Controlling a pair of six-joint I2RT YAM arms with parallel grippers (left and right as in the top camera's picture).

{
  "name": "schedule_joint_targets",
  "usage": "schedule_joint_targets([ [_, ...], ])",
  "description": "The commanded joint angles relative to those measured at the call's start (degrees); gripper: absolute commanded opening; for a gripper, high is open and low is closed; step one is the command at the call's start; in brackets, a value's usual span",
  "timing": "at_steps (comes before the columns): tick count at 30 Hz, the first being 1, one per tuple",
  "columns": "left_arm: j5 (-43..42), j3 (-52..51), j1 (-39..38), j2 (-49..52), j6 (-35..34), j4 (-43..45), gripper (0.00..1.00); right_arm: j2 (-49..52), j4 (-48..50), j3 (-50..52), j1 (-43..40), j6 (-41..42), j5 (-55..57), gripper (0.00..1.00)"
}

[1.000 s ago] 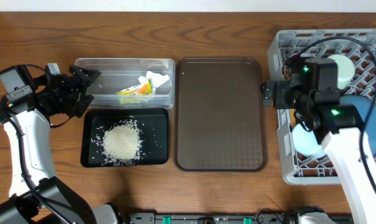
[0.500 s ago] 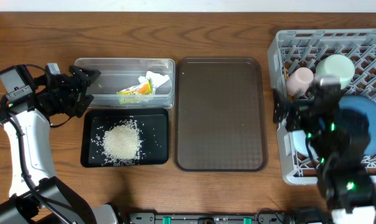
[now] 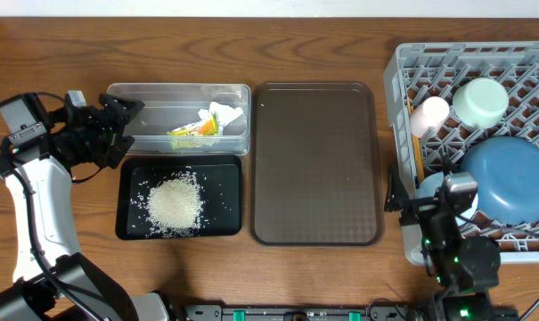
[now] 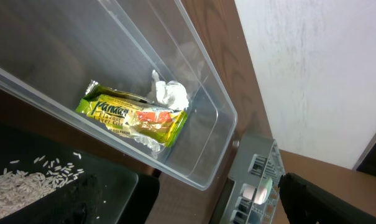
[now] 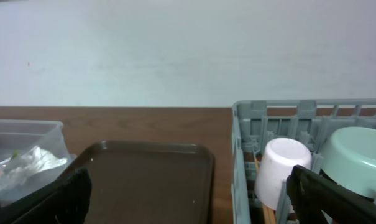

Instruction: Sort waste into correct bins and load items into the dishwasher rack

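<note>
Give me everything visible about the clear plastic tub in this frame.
The clear plastic tub is a transparent, shallow rectangle with rounded corners and a thin rolled rim. It stands upright on the wooden table, directly behind the black tray and left of the brown serving tray. Its right end holds a yellow-green-orange snack wrapper lying against a crumpled white napkin; the rest of it is bare.

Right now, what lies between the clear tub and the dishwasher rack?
Only the brown serving tray separates the clear tub from the dishwasher rack; the overhead view shows it.
</note>
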State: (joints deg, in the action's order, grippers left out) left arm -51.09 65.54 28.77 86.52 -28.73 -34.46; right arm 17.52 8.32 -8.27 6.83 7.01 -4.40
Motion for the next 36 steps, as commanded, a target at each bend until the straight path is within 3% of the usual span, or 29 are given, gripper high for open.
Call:
schedule_joint_targets([
  [1,-0.68,0.33,0.2,-0.07,-0.46,0.0,0.94,-3.52,0.24,2.99,0.37,-0.2,1.18,0.99],
  [7,-0.68,0.33,0.2,-0.07,-0.46,0.0,0.94,-9.75,-0.92,8.07,0.35,-0.26,1.25,0.99],
  [11,-0.68,0.33,0.2,-0.07,-0.46,0.0,0.94,-16.92,-13.09,7.98,0.48,-0.28,1.7,0.99],
  [24,-0.66,0.33,0.2,-0.07,-0.46,0.0,0.94,-17.29,-12.52,8.0,0.39,-11.87,2.69,0.99],
  [36,-0.68,0.33,0.2,-0.07,-0.46,0.0,0.94,-17.29,-11.98,8.0,-2.36,-5.95,10.51,0.99],
])
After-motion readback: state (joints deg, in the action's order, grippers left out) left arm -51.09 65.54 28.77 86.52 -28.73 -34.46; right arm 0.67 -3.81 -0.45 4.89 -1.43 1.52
